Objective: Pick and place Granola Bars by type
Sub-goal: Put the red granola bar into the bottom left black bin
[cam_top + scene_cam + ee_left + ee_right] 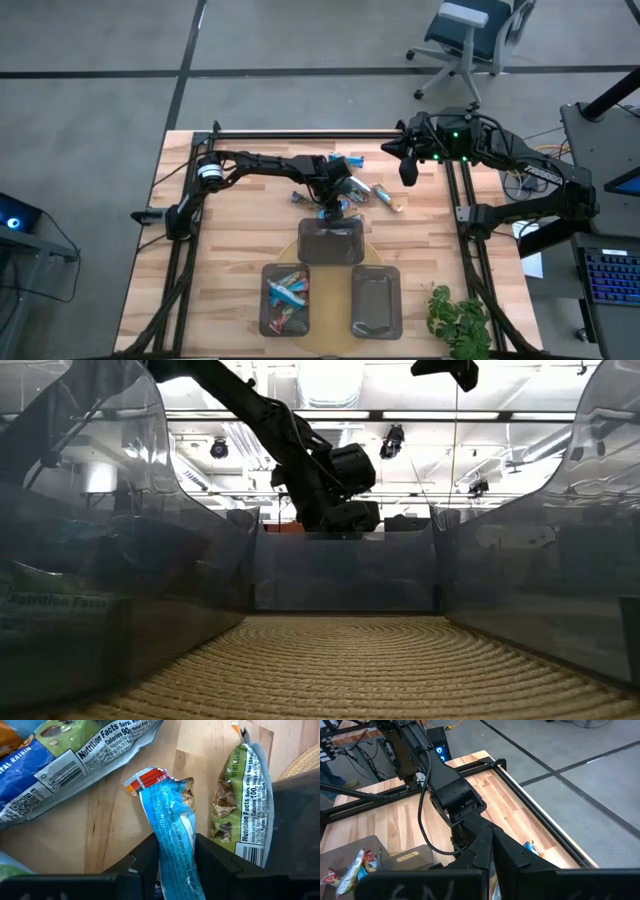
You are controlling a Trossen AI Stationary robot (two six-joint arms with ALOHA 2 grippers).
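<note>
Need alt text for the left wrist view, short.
The left gripper is part open around a blue-wrapped granola bar above the wooden table. A green-labelled bar lies beside it, and a larger blue and green wrapper lies farther off.

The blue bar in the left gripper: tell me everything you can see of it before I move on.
The blue bar is a shiny, crinkled wrapper with white print, a red and orange crimped end and a clear patch showing granola. It sticks out forward from the left gripper, whose fingers are part open around it. In the left wrist view it lies over bare wood, between a green-labelled bar and a large blue-and-green wrapper, touching neither.
</note>
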